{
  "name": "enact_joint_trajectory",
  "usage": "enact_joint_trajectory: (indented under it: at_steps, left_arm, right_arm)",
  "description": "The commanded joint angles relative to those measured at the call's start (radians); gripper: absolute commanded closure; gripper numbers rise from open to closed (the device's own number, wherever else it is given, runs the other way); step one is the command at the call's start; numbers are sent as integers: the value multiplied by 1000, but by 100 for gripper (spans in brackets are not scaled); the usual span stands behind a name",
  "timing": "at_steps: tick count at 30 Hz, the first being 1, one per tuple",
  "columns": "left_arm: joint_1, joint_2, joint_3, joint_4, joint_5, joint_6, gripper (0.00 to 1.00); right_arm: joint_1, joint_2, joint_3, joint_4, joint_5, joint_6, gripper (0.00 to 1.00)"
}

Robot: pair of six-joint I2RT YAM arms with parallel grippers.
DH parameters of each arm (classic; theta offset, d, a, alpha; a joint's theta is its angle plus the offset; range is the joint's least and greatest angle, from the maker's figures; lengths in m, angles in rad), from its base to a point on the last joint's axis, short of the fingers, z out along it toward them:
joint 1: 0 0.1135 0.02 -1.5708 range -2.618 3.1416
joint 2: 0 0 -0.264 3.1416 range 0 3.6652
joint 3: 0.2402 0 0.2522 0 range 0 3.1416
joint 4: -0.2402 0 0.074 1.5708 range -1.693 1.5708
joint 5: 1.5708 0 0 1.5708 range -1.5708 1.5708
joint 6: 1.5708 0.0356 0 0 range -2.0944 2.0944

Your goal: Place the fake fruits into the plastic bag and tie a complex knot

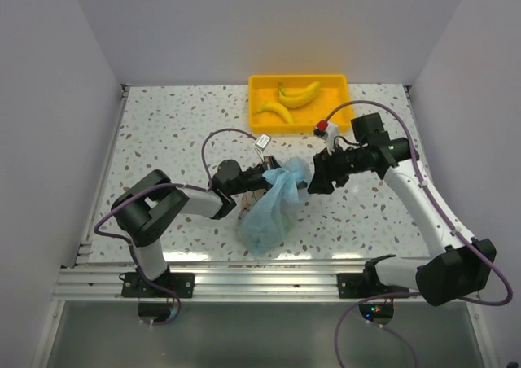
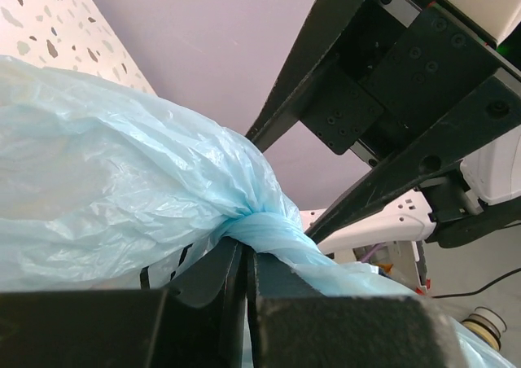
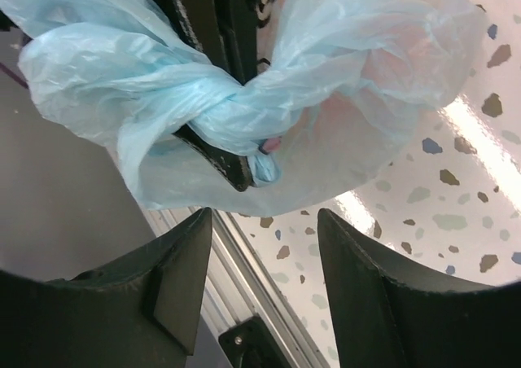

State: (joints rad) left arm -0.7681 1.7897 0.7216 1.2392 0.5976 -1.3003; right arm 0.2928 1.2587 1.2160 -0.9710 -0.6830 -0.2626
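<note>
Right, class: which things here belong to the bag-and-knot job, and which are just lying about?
Job in hand:
plastic bag
knot
bananas
left tool, clamped on the bag
right tool, open

Lying about:
yellow tray, holding the bananas
speckled table

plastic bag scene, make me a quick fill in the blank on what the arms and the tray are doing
The left gripper is ____ on the plastic bag at its knot.
The right gripper has its jaws ____, nothing between them.
The yellow tray holds three ____.
Missing: shut; open; bananas.
</note>
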Motion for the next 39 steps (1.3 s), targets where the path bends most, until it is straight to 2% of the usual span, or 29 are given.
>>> enact_joint_trajectory:
  at_steps: [1,6,12,15,18,20,23,28,32,35,38,39]
  left_arm:
    - [1,-19,15,22,-2,-13,93]
    - [0,-21,15,17,-2,-27,87]
    - [1,-23,16,19,-5,-39,62]
    - [1,-24,18,22,-4,-42,57]
    - [1,-24,19,26,-5,-44,56]
    - [1,-21,19,37,-1,-44,60]
    - [0,-18,21,42,1,-43,61]
    - [-7,-13,32,46,1,-43,61]
    - [-7,-19,32,57,5,-42,62]
    - [-7,-19,29,65,7,-44,63]
    - [-7,-21,30,69,8,-42,64]
    - [-7,-23,29,71,8,-42,64]
  right_arm:
    - [5,13,27,38,-78,35,43]
    - [5,21,10,103,-102,97,43]
    - [5,33,11,121,-86,103,43]
    - [5,34,-3,129,-84,108,46]
    - [5,34,-29,124,-75,99,46]
    - [6,33,-53,126,-61,100,43]
    - [6,30,-82,140,-59,115,40]
    - [14,54,-104,202,-102,152,33]
    - [16,68,-110,236,-174,164,31]
    - [17,56,-159,307,-211,189,39]
    - [19,39,-187,365,-227,215,53]
    - [19,39,-187,362,-227,214,61]
